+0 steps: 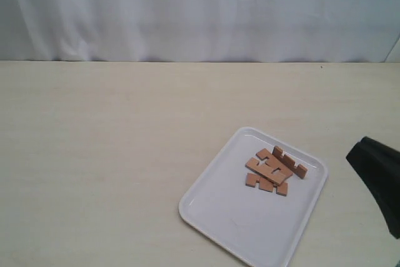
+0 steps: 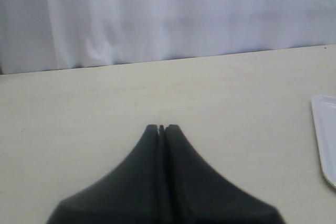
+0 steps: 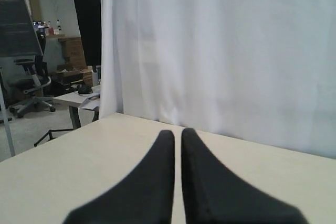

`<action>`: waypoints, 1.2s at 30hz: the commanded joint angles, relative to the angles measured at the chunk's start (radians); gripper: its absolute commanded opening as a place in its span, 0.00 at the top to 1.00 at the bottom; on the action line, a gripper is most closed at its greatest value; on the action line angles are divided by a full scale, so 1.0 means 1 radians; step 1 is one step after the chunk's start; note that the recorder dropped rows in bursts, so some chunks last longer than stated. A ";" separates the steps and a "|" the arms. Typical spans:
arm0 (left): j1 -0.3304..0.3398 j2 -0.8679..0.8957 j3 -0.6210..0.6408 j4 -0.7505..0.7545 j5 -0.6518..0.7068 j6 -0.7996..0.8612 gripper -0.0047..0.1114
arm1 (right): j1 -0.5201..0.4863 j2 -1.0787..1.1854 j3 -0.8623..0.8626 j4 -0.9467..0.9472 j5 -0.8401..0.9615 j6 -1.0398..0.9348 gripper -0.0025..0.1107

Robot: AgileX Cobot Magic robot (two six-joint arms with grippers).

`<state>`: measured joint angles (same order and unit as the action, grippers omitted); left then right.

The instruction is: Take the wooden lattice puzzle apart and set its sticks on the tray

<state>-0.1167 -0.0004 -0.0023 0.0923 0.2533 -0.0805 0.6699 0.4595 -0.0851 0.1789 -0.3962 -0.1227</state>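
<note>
The white tray (image 1: 234,220) lies on the table at the front right. On its far half sits a loose pile of several notched light-brown sticks (image 1: 274,171), some overlapping; no crossed lattice stands assembled. My right gripper (image 1: 357,152) hovers right of the tray, apart from it. In the right wrist view the right gripper (image 3: 177,132) is shut to a thin slit, holding nothing. My left gripper (image 2: 161,127) is shut and empty over bare table, and it is out of the exterior view. The tray's rim (image 2: 324,129) shows at the edge of the left wrist view.
A white curtain (image 1: 200,10) hangs behind the pale table (image 1: 106,154). Beyond the table's edge in the right wrist view are an office chair (image 3: 29,85) and a small side table (image 3: 79,99).
</note>
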 commanded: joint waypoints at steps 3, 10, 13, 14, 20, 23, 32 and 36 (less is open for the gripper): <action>0.001 0.000 0.002 0.001 -0.012 -0.003 0.96 | -0.067 -0.118 0.085 0.020 0.127 -0.012 0.94; 0.001 0.000 0.002 0.001 -0.012 -0.003 0.96 | -0.268 -0.241 0.085 0.020 0.288 -0.012 0.94; 0.001 0.000 0.002 0.001 -0.012 -0.003 0.96 | -0.357 -0.277 0.085 0.020 0.295 -0.012 0.94; 0.001 0.000 0.002 0.001 -0.012 -0.003 0.96 | -0.389 -0.287 0.085 0.020 0.295 -0.012 0.94; 0.001 0.000 0.002 0.001 -0.012 -0.003 0.96 | -0.548 -0.364 0.085 0.020 0.295 -0.012 0.94; 0.001 0.000 0.002 0.001 -0.012 -0.003 0.96 | -0.583 -0.416 0.085 0.020 0.309 -0.023 0.94; 0.001 0.000 0.002 0.001 -0.012 -0.003 0.96 | -0.632 -0.460 0.085 0.016 0.467 -0.116 0.94; 0.001 0.000 0.002 0.001 -0.012 -0.003 0.96 | -0.661 -0.460 0.085 0.016 0.499 -0.089 0.94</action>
<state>-0.1167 -0.0004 -0.0023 0.0923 0.2533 -0.0805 0.0276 0.0066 -0.0031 0.1984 0.0699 -0.2186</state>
